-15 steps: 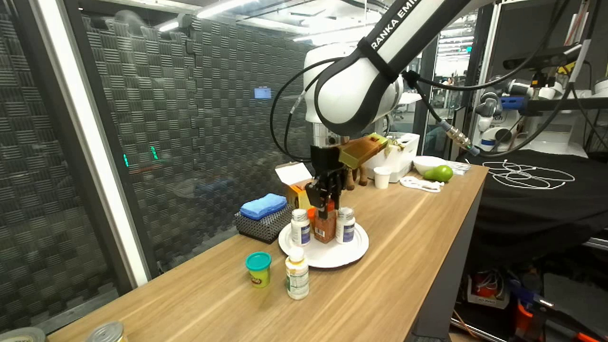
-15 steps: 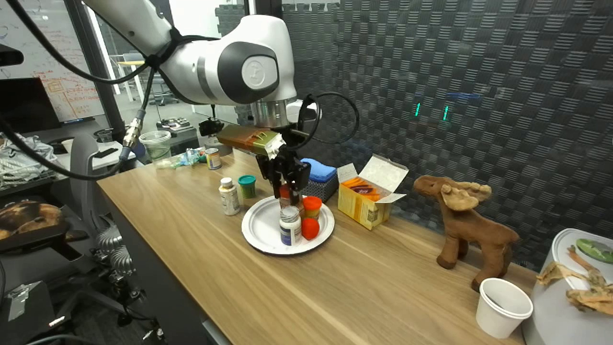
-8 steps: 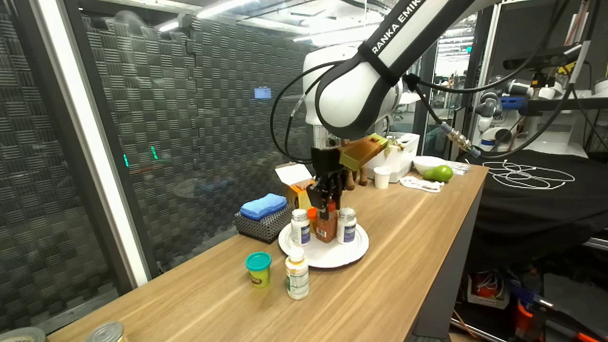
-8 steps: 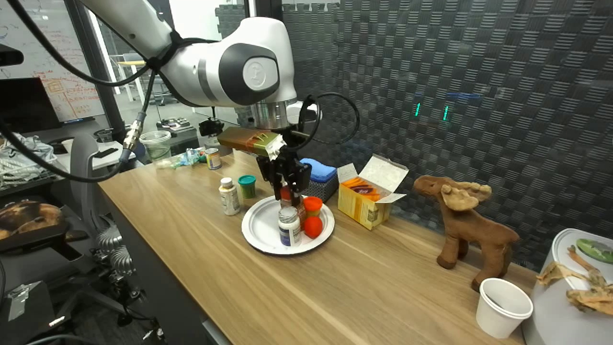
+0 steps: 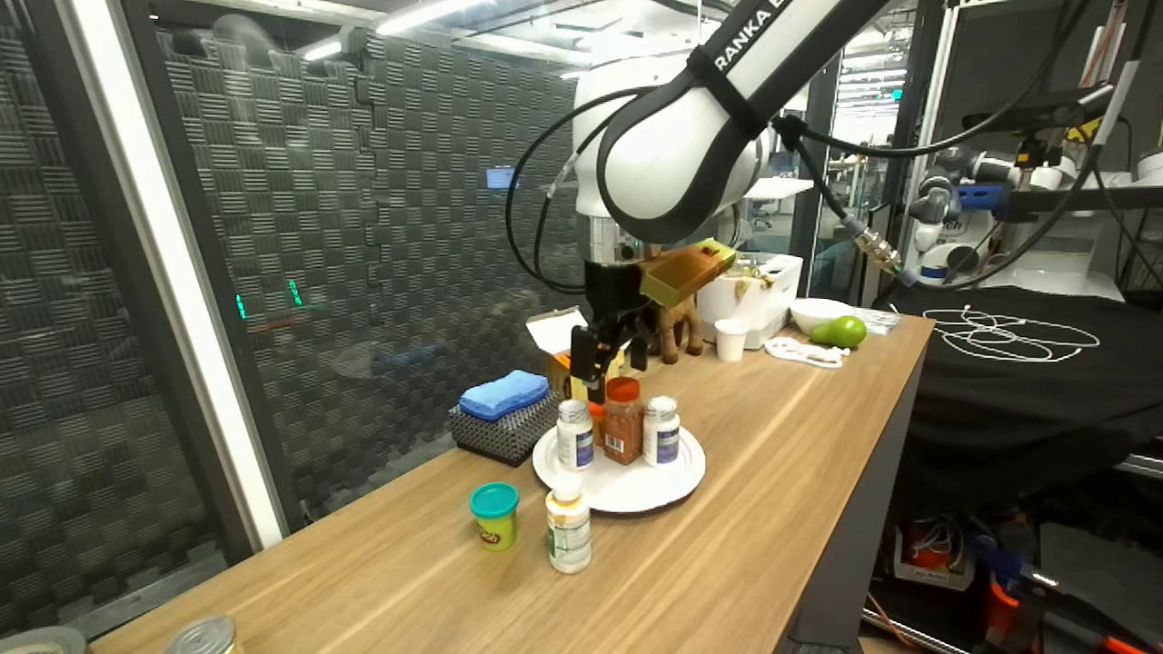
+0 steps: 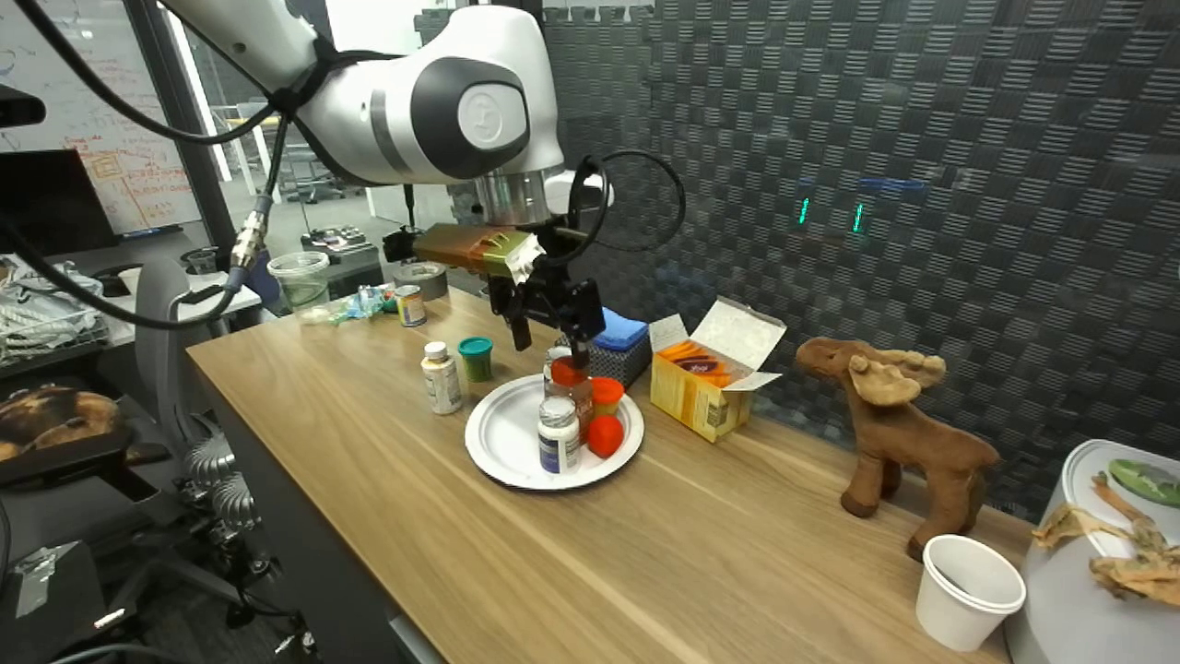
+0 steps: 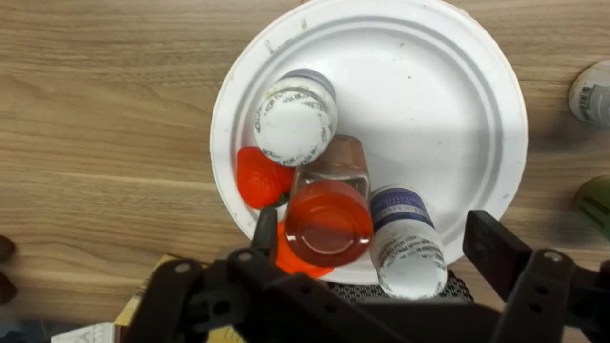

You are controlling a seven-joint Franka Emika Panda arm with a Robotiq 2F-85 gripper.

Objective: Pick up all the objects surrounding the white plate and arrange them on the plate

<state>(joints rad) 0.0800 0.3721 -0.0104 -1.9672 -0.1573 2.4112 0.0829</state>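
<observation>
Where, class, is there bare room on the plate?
On the white plate, the patch between the blue-labelled bottles and the rim facing the off-plate bottle. Crowded: around the red-capped jar, strawberry and orange-lidded tub.

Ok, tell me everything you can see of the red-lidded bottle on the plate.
The red-lidded bottle looks like clear plastic, with squarish sides, reddish-brown contents and a small barcode label low on one side. Its round red lid, which looks translucent, is on. It stands upright on the white plate, between one white bottle and another white bottle, with an orange-lidded tub close by. The open gripper is over it, not holding it. Beyond the plate beneath, I can't tell what touches it.
</observation>
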